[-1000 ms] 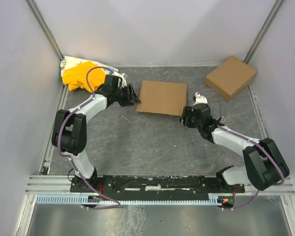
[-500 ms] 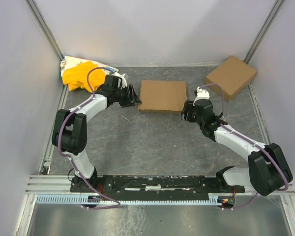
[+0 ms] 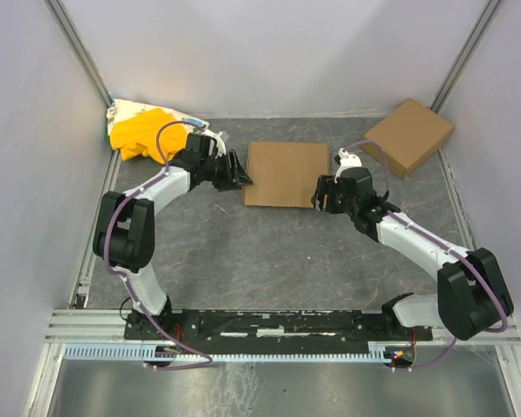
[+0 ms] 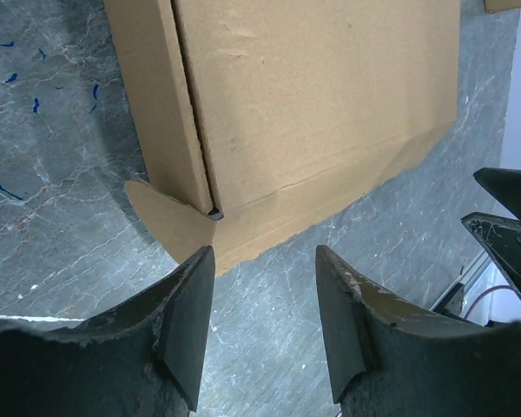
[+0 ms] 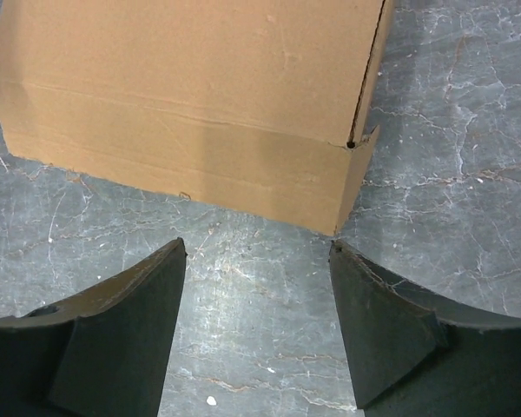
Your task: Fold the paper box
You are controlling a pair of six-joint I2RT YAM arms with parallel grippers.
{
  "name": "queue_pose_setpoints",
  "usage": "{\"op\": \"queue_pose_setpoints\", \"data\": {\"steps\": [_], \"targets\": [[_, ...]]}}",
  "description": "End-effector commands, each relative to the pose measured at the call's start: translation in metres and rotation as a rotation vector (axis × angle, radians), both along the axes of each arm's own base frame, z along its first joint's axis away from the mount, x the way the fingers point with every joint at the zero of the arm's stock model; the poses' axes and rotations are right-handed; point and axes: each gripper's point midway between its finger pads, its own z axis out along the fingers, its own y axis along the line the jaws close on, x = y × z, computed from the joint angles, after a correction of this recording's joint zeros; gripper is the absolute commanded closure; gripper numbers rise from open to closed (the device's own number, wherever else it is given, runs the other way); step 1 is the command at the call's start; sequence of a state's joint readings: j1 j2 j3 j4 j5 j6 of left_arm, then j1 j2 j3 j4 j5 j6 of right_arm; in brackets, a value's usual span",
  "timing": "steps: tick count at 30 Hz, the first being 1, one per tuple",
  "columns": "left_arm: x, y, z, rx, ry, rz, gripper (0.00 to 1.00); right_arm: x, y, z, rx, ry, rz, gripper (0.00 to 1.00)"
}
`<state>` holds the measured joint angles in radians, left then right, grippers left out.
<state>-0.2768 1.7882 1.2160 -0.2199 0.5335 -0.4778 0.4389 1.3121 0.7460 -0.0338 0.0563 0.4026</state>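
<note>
While the paper box [image 3: 286,172] lay flat on the counter [image 3: 269,252], nearer its far edge and about midway between the far corners, the top view showed the left gripper [image 3: 240,173] just beside its left side and the right gripper [image 3: 321,193] just beside its near right corner, but not how wide they stood. A second brown box [image 3: 408,135] sat in the far right corner, a yellow cloth bundle [image 3: 142,130] in the far left one. The left wrist view showed the left fingers [image 4: 187,321] spread wide and empty, and a small flap [image 4: 169,228] sticking out flat at the box corner, which I could not make out from above. The right wrist view showed the right pincer also wide and empty, facing the front flap, not yet closed. I judged the folding nearly finished; the next move probably called for tucking that loose flap in while the other arm steadied the box.
</note>
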Motion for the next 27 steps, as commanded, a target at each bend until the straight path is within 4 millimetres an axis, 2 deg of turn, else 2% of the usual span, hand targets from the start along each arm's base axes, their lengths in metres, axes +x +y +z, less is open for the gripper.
{"op": "queue_pose_setpoints", "data": {"steps": [1, 7, 10, 16, 20, 27], "targets": [[0.005, -0.003, 0.003, -0.020, -0.015, 0.008, 0.43, 0.017, 0.005, 0.014, -0.006, -0.027, -0.008, 0.22], [0.014, -0.002, -0.001, 0.002, -0.056, 0.021, 0.42, 0.035, 0.007, -0.012, -0.062, 0.045, -0.035, 0.18], [0.014, -0.004, -0.002, 0.015, -0.080, 0.007, 0.42, 0.042, 0.009, -0.018, -0.030, 0.046, -0.047, 0.18], [0.011, -0.009, -0.004, 0.052, -0.121, -0.008, 0.42, 0.045, 0.006, -0.022, -0.021, 0.052, -0.065, 0.09], [0.008, -0.010, -0.014, 0.091, -0.110, -0.014, 0.42, 0.045, 0.001, -0.020, -0.033, 0.038, -0.068, 0.03], [0.010, 0.006, -0.022, 0.209, -0.105, 0.031, 0.42, 0.046, 0.012, -0.022, 0.016, 0.055, -0.010, 0.00]]}}
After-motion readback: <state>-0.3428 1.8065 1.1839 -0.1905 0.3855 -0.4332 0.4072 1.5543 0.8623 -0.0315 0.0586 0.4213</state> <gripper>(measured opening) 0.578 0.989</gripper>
